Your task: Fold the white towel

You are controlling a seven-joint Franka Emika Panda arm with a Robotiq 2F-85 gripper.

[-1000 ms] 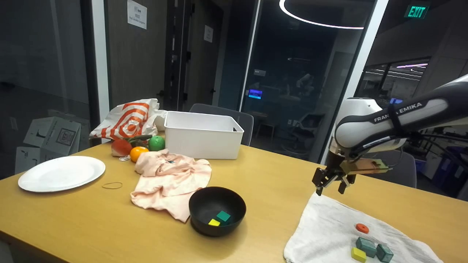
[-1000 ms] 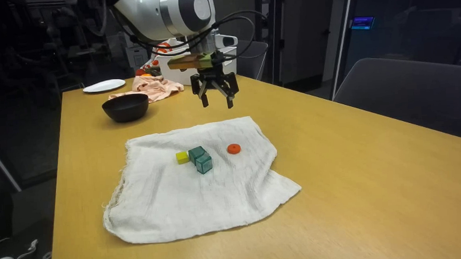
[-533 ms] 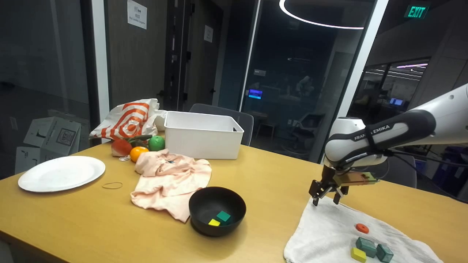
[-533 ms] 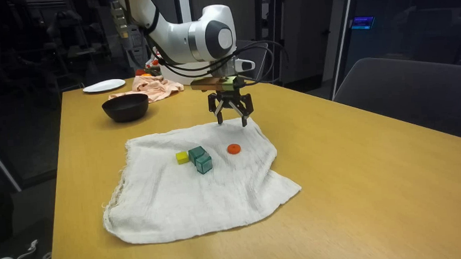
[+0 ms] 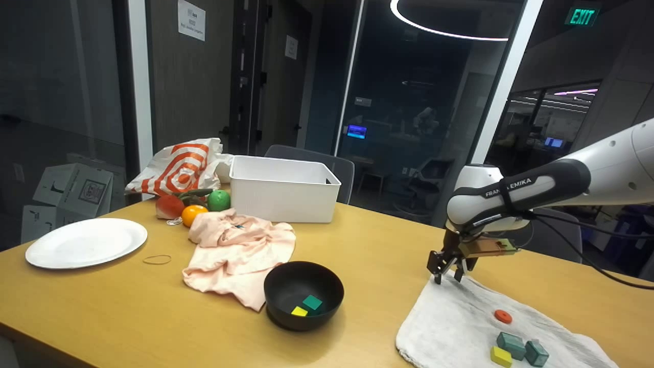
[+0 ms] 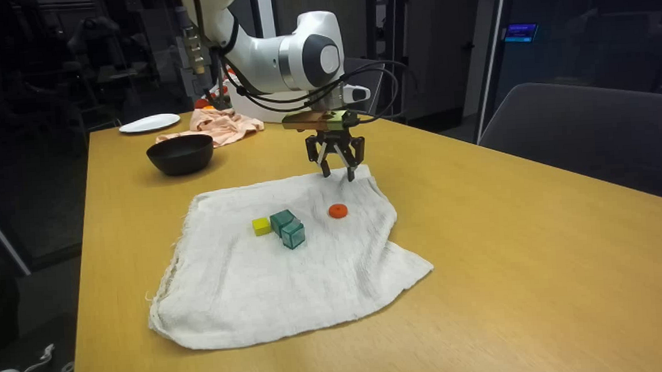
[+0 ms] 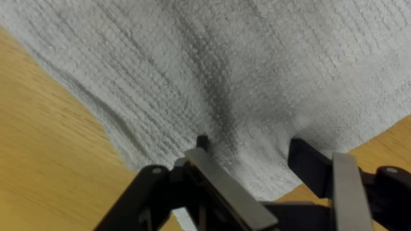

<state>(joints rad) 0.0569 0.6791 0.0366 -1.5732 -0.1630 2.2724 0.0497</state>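
A light wooden table runs beneath the gripper and far past it, with dark glass panels behind and a lit EXIT sign higher up than the gripper. The white towel lies creased on the table right under the gripper, one corner near the fingers, which stand apart with cloth showing between them; whether the tips touch it cannot be told. An orange disc rests on the towel, near the gripper. Well apart from the gripper, a black bowl holds a green piece and a yellow piece. Farther from it stand a white bin, its floor hidden, and a white-and-orange bag, its contents out of sight.
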